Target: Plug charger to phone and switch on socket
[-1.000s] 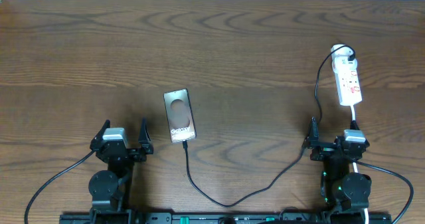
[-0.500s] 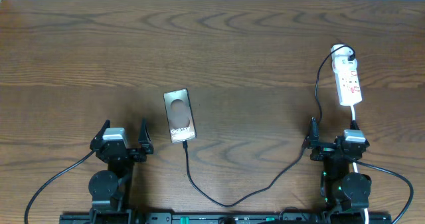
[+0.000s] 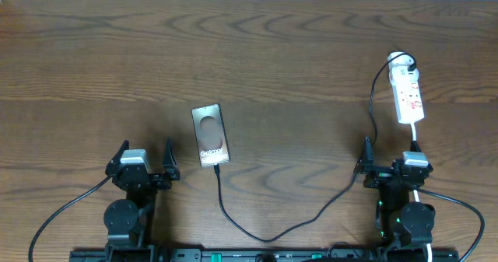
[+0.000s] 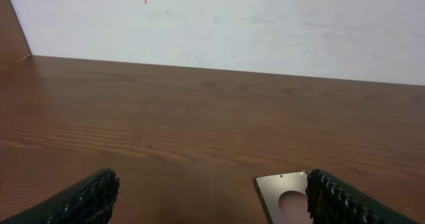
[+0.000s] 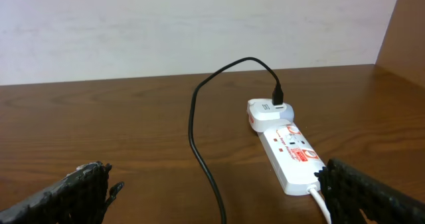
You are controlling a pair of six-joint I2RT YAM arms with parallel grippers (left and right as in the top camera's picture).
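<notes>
The silver phone (image 3: 209, 134) lies left of the table's middle, its darker oval showing; its top corner shows in the left wrist view (image 4: 284, 196). The thin black charger cable (image 3: 268, 235) runs from the phone's near end, loops along the front and rises to the white adapter on the socket (image 3: 408, 96) at the right; the tip sits at the phone's bottom edge. The cable (image 5: 202, 151) and socket (image 5: 291, 153) show in the right wrist view. My left gripper (image 3: 143, 162) is open and empty left of the phone. My right gripper (image 3: 391, 159) is open and empty just in front of the socket.
A white cord (image 5: 321, 201) leaves the socket's near end toward my right arm. A pale wall (image 4: 219, 24) borders the table's far edge. Bare wooden tabletop (image 3: 296, 60) lies between phone and socket.
</notes>
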